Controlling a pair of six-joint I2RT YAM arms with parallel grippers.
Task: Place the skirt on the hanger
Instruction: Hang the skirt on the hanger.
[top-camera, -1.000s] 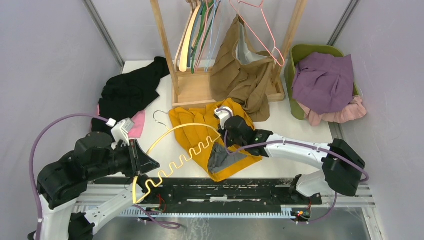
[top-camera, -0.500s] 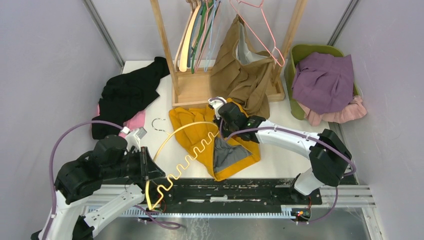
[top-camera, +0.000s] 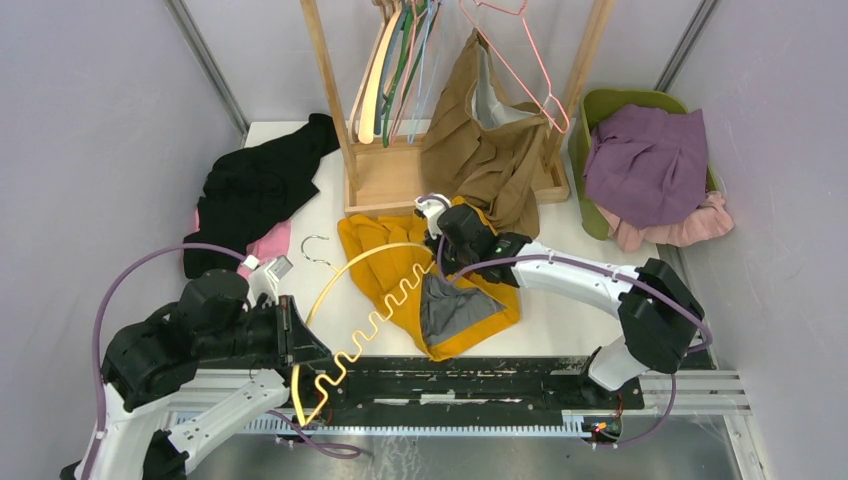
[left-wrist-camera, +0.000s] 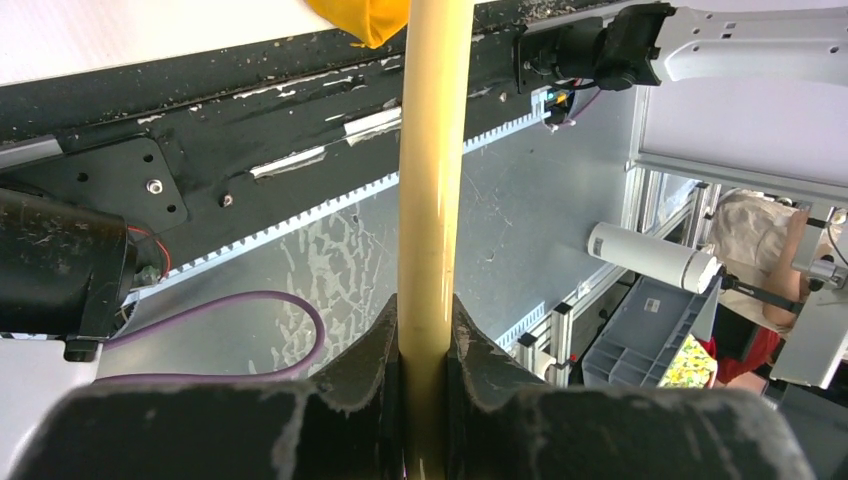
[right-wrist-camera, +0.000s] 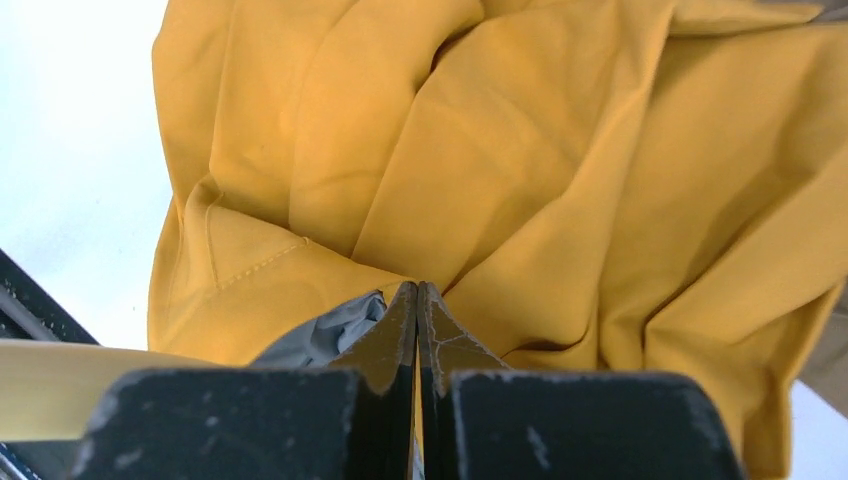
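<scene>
Left gripper (left-wrist-camera: 425, 330) clamped on hanger (left-wrist-camera: 432, 150) end, poising it over skirt (top-camera: 375, 275) lying just before the rack (top-camera: 385, 180); right gripper (right-wrist-camera: 416, 292) pinched shut on skirt fold, likely to open waist

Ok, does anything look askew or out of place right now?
Yes. The brown garment hangs lopsided from the pink hanger, bunched and spilling onto the rack's wooden base. The yellow skirt lies crumpled with its grey lining turned out, and the yellow hanger is held above it rather than inside.
</scene>
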